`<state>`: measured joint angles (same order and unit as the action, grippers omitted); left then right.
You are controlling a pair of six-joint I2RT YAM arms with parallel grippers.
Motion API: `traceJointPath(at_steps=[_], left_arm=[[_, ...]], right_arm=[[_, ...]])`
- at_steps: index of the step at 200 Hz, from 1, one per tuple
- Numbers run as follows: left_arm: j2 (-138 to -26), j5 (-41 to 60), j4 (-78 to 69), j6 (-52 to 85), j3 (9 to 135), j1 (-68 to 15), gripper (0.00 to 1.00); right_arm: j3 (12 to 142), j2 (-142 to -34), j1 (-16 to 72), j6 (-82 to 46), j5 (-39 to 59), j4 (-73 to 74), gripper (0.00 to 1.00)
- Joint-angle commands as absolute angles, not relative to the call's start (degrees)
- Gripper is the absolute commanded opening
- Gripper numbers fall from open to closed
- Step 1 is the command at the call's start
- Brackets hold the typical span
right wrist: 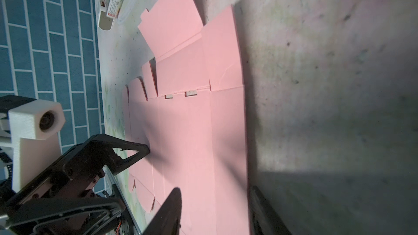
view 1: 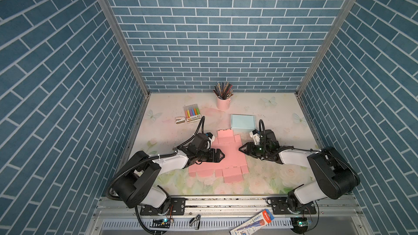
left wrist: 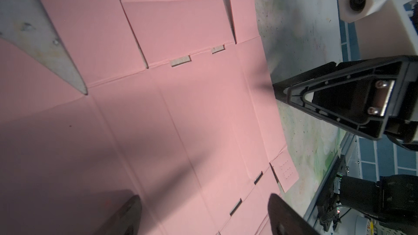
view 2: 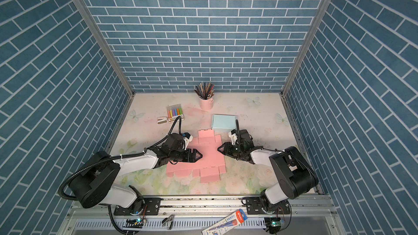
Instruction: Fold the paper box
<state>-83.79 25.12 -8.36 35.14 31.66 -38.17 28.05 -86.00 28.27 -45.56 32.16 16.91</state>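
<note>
So we've got the floral table [view 1: 271,118] and, flat in the middle of it, the pink paper box [view 1: 228,157]. It's fully unfolded, with every flap and panel lying down and the creases and slots showing in both wrist views. The left gripper [view 1: 222,154] sits over the left half of the sheet and points toward the middle. Its fingers [left wrist: 282,213] are spread wide with only the flat paper under them, so it's open and holding nothing. The right gripper [view 1: 241,149] faces it from the other side, with its tip right at the sheet's right edge. Its jaws are also apart and empty, though we can't tell if it's touching the paper. Behind the sheet, just beside its far flaps, is a light blue box [view 1: 242,122]. Further back-left there's a marker pack [view 1: 192,113], and a pink cup [view 1: 222,102] of pencils stands near the back wall.
</note>
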Motion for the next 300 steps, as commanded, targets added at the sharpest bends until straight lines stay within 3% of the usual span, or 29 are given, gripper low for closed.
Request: traceJointPath(at_steps=[1, 67, 133, 229, 300], left_arm=[[-84.05, 24.88, -7.2, 35.43, 29.94, -38.62, 0.88], [-84.71, 24.79, -7.43, 35.31, 29.64, -38.7, 0.88], [-84.51, 24.79, -7.96, 35.42, 29.1, -39.0, 0.88], [-83.97, 25.12, -8.71, 35.81, 28.33, -39.06, 0.88], [-83.52, 25.05, -9.13, 36.21, 27.92, -39.54, 0.88]], right_arm=[[26.86, -83.8, 28.56, -50.45, 35.75, 22.24, 0.49], [25.54, -79.11, 28.78, -51.33, 36.87, 21.89, 0.49], [26.12, -82.98, 28.83, -51.2, 35.84, 24.17, 0.46], [29.12, -84.64, 28.97, -47.5, 35.01, 19.58, 0.23], [32.62, -86.1, 28.92, -44.74, 34.4, 16.17, 0.17]])
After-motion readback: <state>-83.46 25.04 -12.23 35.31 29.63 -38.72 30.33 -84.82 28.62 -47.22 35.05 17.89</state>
